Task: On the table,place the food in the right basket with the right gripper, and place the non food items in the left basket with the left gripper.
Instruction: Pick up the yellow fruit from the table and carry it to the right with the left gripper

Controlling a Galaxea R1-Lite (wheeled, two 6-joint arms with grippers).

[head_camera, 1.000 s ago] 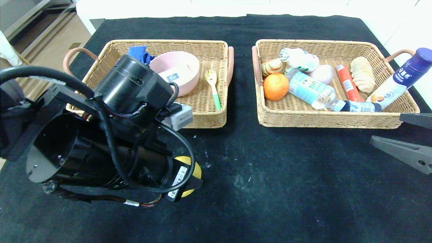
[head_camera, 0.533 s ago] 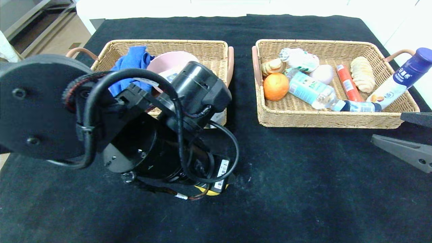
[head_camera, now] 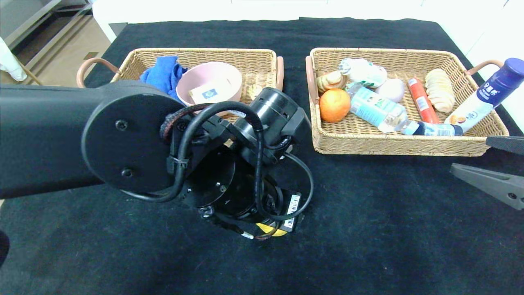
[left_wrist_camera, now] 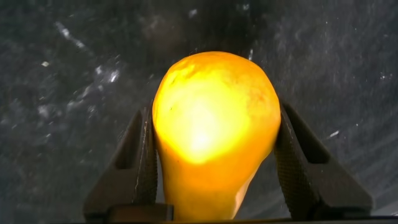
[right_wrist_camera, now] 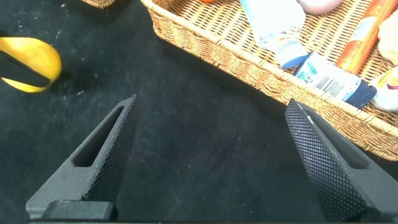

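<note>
My left gripper (left_wrist_camera: 214,112) is shut on a yellow pear (left_wrist_camera: 214,124), one finger on each side of it, just above the black table (head_camera: 368,246). From the head view the left arm covers the gripper, and only a sliver of the pear (head_camera: 270,232) shows under the wrist, in front of the gap between the two baskets. My right gripper (head_camera: 468,155) hangs open and empty at the right edge, in front of the right basket (head_camera: 389,145). The right wrist view shows the pear (right_wrist_camera: 31,62) far off to one side of the right gripper (right_wrist_camera: 211,102).
The left basket (head_camera: 262,55) holds a blue cloth (head_camera: 161,73) and a pink bowl (head_camera: 204,80). The right basket holds an orange (head_camera: 334,105), a clear water bottle (head_camera: 378,110), a red sausage (head_camera: 418,99), bread pieces and a white bottle with a dark-blue cap (head_camera: 487,98).
My left arm has swung rightward across the table with the pear in its grip, from before the left basket toward the middle. The right gripper has stayed still.
</note>
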